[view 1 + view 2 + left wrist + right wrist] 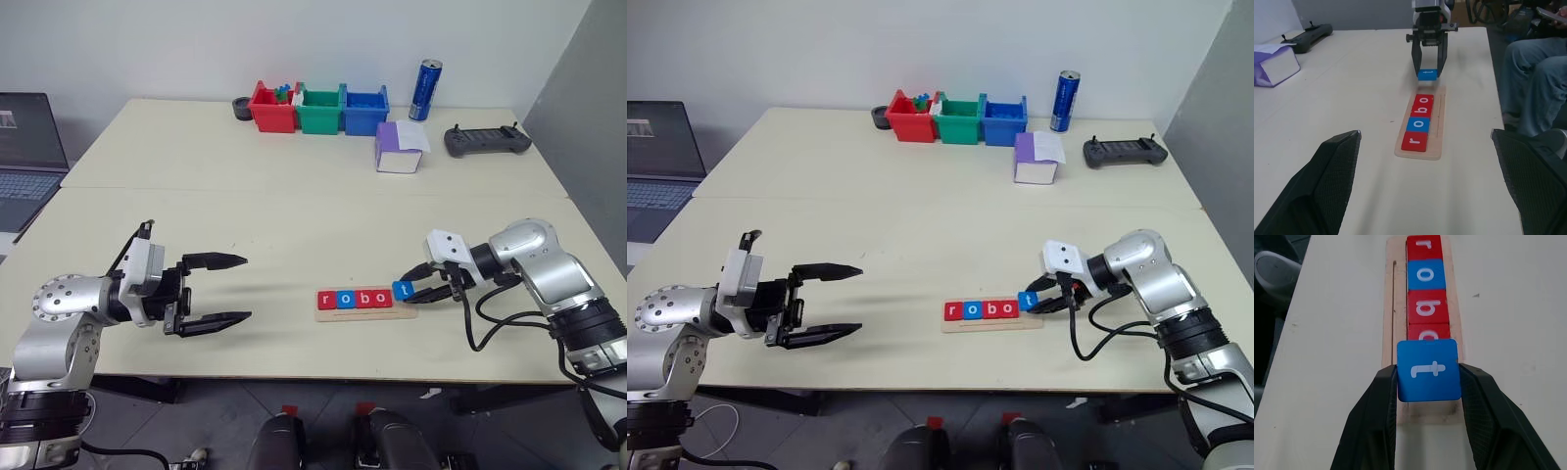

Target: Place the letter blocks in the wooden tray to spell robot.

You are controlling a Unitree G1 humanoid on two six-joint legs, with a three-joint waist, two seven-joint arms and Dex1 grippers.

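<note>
Cream table (294,206), grey wall behind. Left gripper (216,291): spread wide, empty, well apart from the wooden tray (364,313). Tray held r, o, b, o blocks (348,299). Right gripper (423,286): pinching the blue t block (1427,369) over the last slot, overlapping the second o. Risk: a tilted release might land it on that neighbour. Far edge: coloured bins (318,108), can (425,90), purple box (399,147), controller (487,140); none obstructing.

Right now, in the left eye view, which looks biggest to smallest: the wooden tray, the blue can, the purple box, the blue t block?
1. wooden tray
2. purple box and blue can: too alike to rank
3. blue t block
</note>
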